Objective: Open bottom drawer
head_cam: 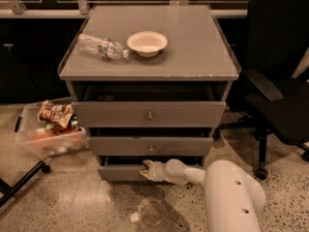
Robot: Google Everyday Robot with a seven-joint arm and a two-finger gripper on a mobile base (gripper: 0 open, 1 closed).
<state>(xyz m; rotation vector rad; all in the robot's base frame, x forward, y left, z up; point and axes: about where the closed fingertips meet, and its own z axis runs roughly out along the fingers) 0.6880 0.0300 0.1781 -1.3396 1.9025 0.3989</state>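
Three flat grey drawer fronts stack in the grey cabinet (149, 71), and the lowest, shortest one, the bottom drawer (118, 172), lies right at the pincer (146, 170), its front running off to the pincer's left, close to the speckled floor (72, 202). The pincer sits at the middle of that front, where we would expect a small round knob like the ones on the mid-sized drawer (125, 146) just above it and the tall top drawer (106, 114) higher up. That knob is hidden behind the pincer, which is closing on it.

We judge the front to be stiff, hard and smooth, with nothing to hold except the knob. A small metal knob is likely slippery, so the hold should close squarely around it. The tray looks plain and is probably light. It should slide straight out with a level pull, while a slanted pull might bind it.

Well above the pincer, on the worktop (193, 47), rest a white bowl (147, 43) and a clear plastic bottle (101, 47) lying on its side.
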